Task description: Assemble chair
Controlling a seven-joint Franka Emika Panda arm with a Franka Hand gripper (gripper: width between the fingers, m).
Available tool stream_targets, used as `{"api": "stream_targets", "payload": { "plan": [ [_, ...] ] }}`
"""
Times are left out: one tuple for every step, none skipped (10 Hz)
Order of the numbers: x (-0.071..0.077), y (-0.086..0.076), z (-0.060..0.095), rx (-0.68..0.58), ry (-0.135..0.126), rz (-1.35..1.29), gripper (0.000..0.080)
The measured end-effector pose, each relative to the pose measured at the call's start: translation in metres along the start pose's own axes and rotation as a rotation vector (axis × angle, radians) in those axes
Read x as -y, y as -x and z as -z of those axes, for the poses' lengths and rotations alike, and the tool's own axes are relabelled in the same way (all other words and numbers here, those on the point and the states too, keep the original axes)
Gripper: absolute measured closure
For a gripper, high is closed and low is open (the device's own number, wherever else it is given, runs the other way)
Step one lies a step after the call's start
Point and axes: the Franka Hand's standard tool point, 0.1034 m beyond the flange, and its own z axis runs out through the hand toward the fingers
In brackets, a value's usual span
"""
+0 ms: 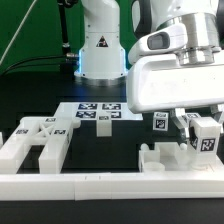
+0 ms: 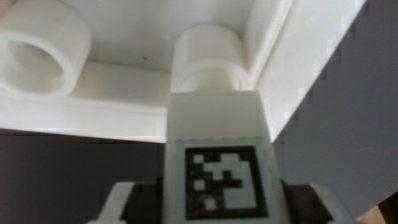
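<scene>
plastic of this matte, white, blocky kind should be light, stiff and a little slippery, so the small white tagged chair post (image 2: 217,150) is best gripped across its flat sides. the white two-finger gripper (image 1: 203,130) is closed on that post, holding it just over the white blocky chair part with round fittings (image 2: 125,85), toward the exterior view's right. other white tagged chair pieces (image 1: 35,140) lie well apart at that view's left. the fingertips are mostly cut off, and i cannot tell whether post and part touch.
</scene>
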Motion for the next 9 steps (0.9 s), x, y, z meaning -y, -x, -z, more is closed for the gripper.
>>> {"api": "stream_targets", "payload": {
  "plan": [
    [0.0, -0.0001, 0.0002, 0.001, 0.0, 0.001, 0.0514],
    [0.0, 0.0001, 0.0, 0.001, 0.0, 0.002, 0.0508],
    [0.0, 0.0002, -0.0001, 0.001, 0.0, 0.002, 0.0508],
    [0.0, 0.0002, -0.0002, 0.001, 0.0, 0.003, 0.0335],
    [0.0, 0.0003, -0.0002, 0.001, 0.0, 0.003, 0.0216],
    [0.0, 0.0004, -0.0003, 0.001, 0.0, 0.004, 0.0216],
    [0.0, 0.0004, -0.0003, 0.002, 0.0, 0.004, 0.0162],
    [0.0, 0.0004, -0.0003, 0.002, 0.0, 0.005, 0.0162],
    [0.0, 0.0005, -0.0004, 0.002, 0.0, 0.005, 0.0151]
  ]
}}
